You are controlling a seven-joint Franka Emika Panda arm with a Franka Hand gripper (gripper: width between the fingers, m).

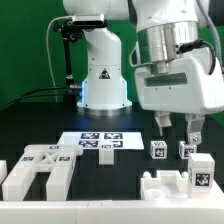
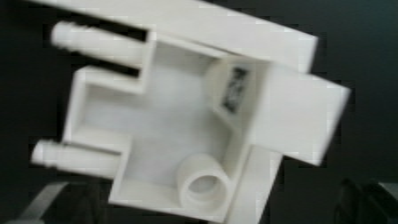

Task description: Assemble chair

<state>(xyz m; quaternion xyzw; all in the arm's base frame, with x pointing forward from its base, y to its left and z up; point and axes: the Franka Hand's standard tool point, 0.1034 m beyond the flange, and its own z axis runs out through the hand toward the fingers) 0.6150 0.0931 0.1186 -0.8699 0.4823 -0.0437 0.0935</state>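
Observation:
One leg already stands in the chair's seat; the other white parts lie loose on the black table. A large blocky part with leg bars (image 1: 35,170) is at the exterior view's front left. Two small tagged cubes (image 1: 157,149) (image 1: 186,150) stand at the right. The low notched seat (image 1: 162,186), with the tagged leg standing in it, lies in front of them. My gripper (image 1: 180,136) hangs above the cubes with its fingers spread and nothing between them. The wrist view is filled by one blurred white part (image 2: 178,110) with two pegs, a tag and a round hole, lying below the gripper.
The marker board (image 1: 100,141) lies flat in the middle of the table. The robot's base (image 1: 103,80) stands behind it, with a dark stand and cables at the back left. A green wall is behind.

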